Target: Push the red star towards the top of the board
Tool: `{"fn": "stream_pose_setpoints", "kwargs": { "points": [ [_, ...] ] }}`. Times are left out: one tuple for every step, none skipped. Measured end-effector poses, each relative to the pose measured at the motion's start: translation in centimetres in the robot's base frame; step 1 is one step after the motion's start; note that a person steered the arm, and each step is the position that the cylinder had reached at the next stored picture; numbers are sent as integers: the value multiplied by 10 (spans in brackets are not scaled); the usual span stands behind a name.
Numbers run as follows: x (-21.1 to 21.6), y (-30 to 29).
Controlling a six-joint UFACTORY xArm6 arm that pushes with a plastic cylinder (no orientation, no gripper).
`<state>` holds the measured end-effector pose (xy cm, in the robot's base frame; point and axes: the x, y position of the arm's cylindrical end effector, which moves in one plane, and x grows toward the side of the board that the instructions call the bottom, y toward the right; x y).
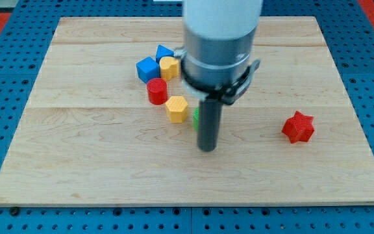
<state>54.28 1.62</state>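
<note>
The red star [298,127] lies on the wooden board [109,162] at the view's right, a little below the middle. My tip [207,149] is at the board's centre, well to the left of the star and slightly lower. A green block [196,117] is mostly hidden behind the rod, just above the tip.
A cluster sits left of the rod: a yellow hexagon [176,108], a red cylinder [157,91], a yellow block [169,67], a blue cube [147,68] and a blue block [164,52]. The arm's grey body [219,39] hides the board's upper middle.
</note>
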Motion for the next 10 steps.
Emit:
{"fn": "stream_pose_setpoints", "kwargs": {
  "points": [
    [40, -3],
    [45, 14],
    [45, 38],
    [45, 69],
    [44, 98],
    [26, 136],
    [-8, 182],
    [-40, 187],
    [-72, 183],
    [-96, 175]
  ]
}}
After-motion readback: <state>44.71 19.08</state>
